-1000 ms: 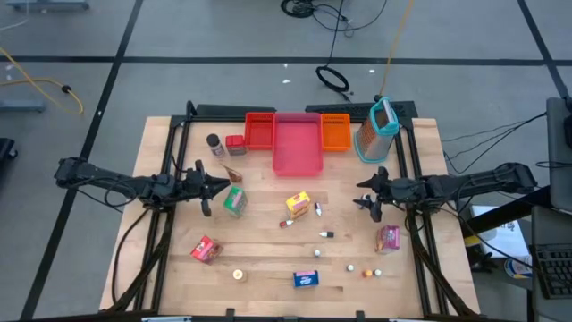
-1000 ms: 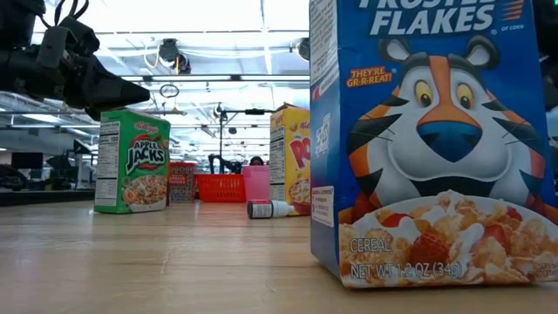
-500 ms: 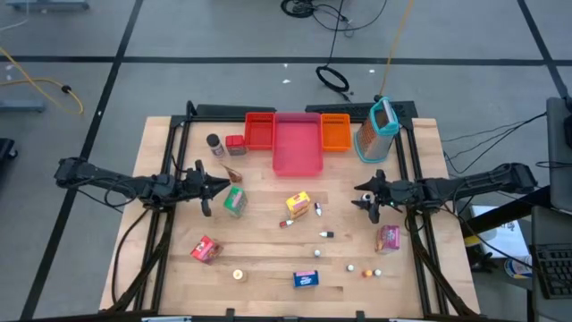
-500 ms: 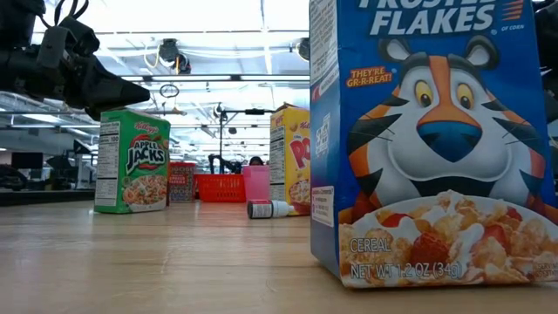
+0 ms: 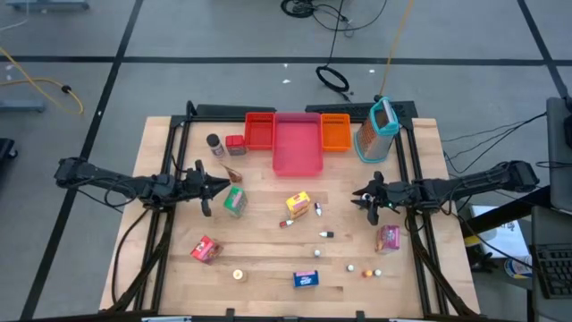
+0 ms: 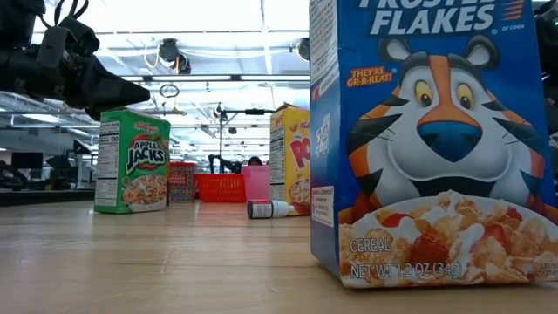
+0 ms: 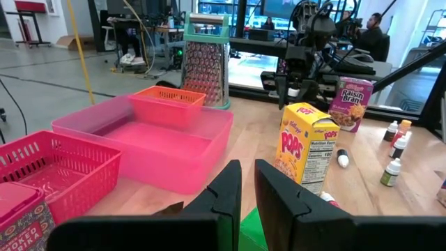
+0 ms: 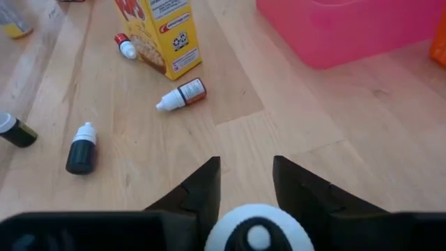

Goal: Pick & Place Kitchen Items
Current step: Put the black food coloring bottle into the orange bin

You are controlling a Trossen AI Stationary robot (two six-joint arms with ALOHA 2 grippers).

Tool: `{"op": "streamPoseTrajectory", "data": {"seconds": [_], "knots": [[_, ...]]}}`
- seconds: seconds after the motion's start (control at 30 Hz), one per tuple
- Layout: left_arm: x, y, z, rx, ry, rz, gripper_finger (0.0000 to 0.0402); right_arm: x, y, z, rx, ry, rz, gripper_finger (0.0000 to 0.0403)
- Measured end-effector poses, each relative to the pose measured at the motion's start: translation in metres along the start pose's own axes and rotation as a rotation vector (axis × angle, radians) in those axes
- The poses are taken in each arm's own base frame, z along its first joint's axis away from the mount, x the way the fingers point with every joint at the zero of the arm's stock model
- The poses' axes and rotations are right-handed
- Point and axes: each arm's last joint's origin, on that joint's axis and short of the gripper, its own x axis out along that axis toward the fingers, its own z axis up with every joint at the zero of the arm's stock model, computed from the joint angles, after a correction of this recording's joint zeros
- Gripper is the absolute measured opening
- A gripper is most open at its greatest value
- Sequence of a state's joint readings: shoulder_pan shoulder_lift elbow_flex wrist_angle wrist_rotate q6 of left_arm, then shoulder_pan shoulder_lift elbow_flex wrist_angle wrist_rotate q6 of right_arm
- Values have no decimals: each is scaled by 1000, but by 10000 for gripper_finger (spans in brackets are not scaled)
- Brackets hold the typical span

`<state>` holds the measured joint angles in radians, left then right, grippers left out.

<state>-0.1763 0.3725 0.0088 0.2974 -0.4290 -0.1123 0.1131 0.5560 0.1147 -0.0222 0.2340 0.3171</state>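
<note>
One white-capped item [image 8: 258, 233] end-on between the parted right fingers [image 8: 198, 188]; left fingers [image 7: 226, 195] together.

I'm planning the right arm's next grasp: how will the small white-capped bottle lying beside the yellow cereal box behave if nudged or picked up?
The small bottle lies on its side on the bare table, so a nudge would probably roll it. It looks round and smooth, so it may slip between fingers. Beside the yellow cereal box it is tiny, so probably light. The right gripper holds another white-capped item.

Wood table [image 5: 170, 268]: cereal boxes, little bottles, red tray [image 5: 259, 131], pink tray [image 5: 298, 143], orange tray [image 5: 335, 131], grater [image 5: 376, 129]
</note>
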Motion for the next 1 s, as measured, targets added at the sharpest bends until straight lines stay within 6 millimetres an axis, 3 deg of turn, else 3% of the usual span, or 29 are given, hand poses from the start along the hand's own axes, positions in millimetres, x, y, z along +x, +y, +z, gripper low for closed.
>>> {"op": "streamPoseTrajectory", "data": {"seconds": [0.2, 0.5, 1.0], "knots": [[0, 0, 0, 1, 0, 0, 40, 0, 1, 2, 23, -28, 9, 116], [0, 0, 0, 0, -4, -1, 40, -3, 6, 21, 34, -196, 62, 115], [0, -1, 7, -28, -67, -8, 40, -14, 18, 92, -45, -265, 18, 115]]}}
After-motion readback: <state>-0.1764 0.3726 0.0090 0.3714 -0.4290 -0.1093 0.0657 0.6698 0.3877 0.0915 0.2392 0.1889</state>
